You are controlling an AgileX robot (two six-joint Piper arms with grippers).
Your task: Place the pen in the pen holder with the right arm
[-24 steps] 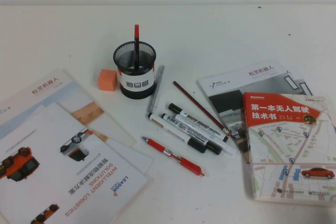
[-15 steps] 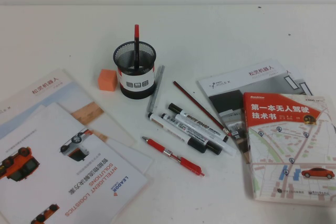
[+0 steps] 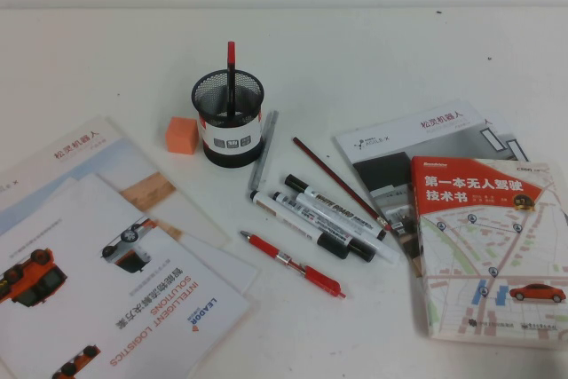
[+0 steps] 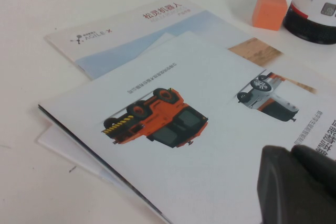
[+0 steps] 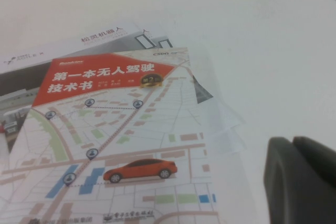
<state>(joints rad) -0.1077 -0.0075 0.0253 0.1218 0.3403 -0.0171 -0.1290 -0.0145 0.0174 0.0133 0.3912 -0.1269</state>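
Red pen point(image 3: 292, 264) is lying on the worktop point(image 3: 399, 51), apart from the mesh pen holder point(image 3: 229, 119). Left pincer point(image 4: 299, 184) is hovering over brochures point(image 4: 173, 129), right pincer point(image 5: 302, 182) beside a book point(image 5: 115, 145); both are closed.

Both arms held back, out of the high view

The left gripper point(image 4: 299, 184) shows only as a dark, rounded mass at the edge of its wrist view, hovering low above the brochure with the orange vehicle point(image 4: 157, 119); its jaws are closed. The right gripper point(image 5: 302, 179) appears the same way in its wrist view, a dark bulk just off the corner of the red-topped map book point(image 5: 115, 140), over the bare surface point(image 5: 273, 51). Neither holds anything visible.
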